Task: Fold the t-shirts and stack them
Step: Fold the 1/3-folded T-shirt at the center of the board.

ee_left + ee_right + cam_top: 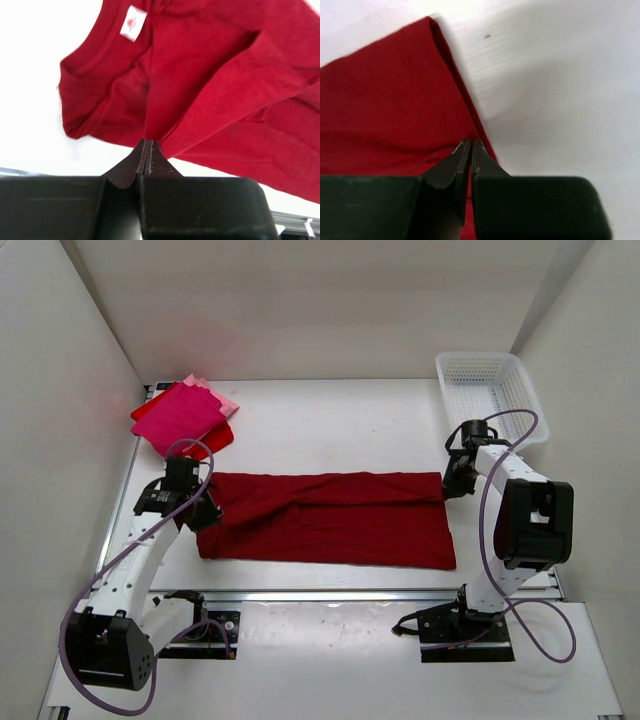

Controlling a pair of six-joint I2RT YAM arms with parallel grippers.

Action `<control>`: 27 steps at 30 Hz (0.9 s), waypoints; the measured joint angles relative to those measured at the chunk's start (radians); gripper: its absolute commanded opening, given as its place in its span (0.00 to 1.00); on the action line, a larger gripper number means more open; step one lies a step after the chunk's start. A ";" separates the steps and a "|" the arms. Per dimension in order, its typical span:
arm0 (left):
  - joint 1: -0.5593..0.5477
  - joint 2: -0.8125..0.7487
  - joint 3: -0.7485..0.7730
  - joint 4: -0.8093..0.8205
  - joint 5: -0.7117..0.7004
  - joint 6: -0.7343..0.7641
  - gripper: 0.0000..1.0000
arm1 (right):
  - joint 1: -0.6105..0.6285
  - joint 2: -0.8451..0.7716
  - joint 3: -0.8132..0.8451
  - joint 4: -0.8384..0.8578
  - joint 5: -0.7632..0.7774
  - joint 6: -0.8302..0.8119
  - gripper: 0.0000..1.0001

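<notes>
dark red t-shirt (210, 75), white neck label (133, 22) unreadable

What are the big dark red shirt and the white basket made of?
The dark red shirt looks like soft, matte knit cloth, maybe cotton: it wrinkles, with a stitched hem. The white basket looks like hard, smooth plastic: a moulded lattice of holes.

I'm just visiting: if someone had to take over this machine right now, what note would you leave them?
Left gripper: shut on the dark red shirt, collar end.
Right gripper: shut on its hem corner.
Done: three other shirts piled at the far left corner.
Left: finish folding the dark red one, stretched across the table, and stack it there.
</notes>
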 measured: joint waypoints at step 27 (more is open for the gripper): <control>0.008 0.281 0.155 0.209 0.055 -0.077 0.31 | 0.355 -0.036 0.225 -0.030 -0.148 -0.019 0.01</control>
